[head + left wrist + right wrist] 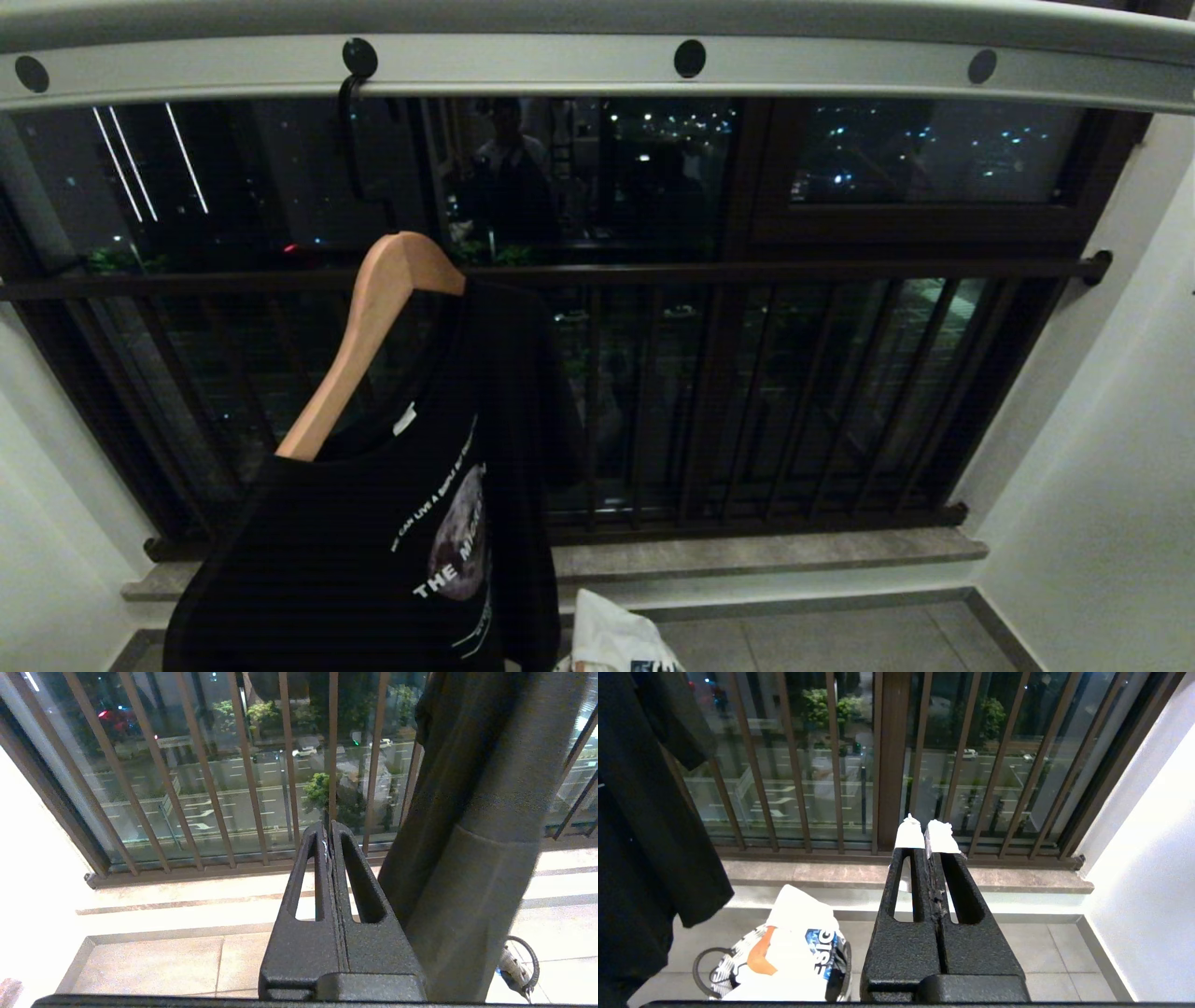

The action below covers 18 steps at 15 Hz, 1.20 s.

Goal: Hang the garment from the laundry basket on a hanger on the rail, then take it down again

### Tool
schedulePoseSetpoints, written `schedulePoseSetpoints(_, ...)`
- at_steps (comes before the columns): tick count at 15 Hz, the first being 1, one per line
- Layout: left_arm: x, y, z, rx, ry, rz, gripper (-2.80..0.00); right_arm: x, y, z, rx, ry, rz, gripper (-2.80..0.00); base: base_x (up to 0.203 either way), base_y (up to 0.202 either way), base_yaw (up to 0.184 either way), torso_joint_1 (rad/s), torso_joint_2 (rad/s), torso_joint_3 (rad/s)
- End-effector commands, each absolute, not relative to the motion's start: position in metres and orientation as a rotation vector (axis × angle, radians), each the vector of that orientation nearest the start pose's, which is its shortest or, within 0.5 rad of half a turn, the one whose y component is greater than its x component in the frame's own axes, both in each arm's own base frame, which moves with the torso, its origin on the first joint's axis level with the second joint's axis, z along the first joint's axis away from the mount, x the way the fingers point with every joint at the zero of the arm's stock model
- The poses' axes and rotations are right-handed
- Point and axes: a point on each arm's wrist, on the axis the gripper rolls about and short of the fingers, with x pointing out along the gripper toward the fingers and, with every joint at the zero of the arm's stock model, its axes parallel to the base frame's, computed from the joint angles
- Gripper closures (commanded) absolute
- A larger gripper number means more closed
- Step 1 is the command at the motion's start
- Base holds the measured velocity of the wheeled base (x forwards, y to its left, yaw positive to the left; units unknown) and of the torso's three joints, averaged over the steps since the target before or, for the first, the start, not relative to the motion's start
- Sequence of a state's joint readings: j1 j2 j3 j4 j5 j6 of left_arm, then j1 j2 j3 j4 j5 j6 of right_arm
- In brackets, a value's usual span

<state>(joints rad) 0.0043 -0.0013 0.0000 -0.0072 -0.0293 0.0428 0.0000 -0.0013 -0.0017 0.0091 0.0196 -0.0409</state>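
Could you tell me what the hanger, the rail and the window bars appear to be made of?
The hanger looks like smooth, light wood: warm tan, rounded shoulders. The rail seems painted or coated metal: pale grey, matte, with punched round holes. The window bars look like dark brown painted metal: thin, straight, slightly glossy.

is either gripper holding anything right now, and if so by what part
Nothing is held. The left gripper and right gripper both have their jaws shut on nothing, with the black T-shirt hanging on the wooden hanger.
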Motion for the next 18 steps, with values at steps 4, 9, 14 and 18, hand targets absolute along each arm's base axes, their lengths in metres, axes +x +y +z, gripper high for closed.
schedulePoseSetpoints(4,-0.023,0.000,0.079,0.036,-0.028,-0.008,0.00,-0.023,0.000,0.075,-0.041,0.007,0.020,0.00,0.000,0.000,0.000,0.000,0.00,0.000)
schedulePoseSetpoints(9,-0.032,-0.001,0.130,0.012,-0.114,-0.014,0.00,-0.023,0.000,0.075,-0.041,0.007,0.020,0.00,0.000,0.000,0.000,0.000,0.00,0.000)
schedulePoseSetpoints(14,-0.017,-0.001,0.183,0.008,-0.078,-0.020,0.00,-0.023,0.000,0.075,-0.041,0.007,0.020,0.00,0.000,0.000,0.000,0.000,0.00,0.000)
schedulePoseSetpoints(18,0.006,-0.001,0.223,0.008,-0.042,-0.059,0.00,-0.023,0.000,0.075,-0.041,0.007,0.020,0.00,0.000,0.000,0.000,0.000,0.00,0.000)
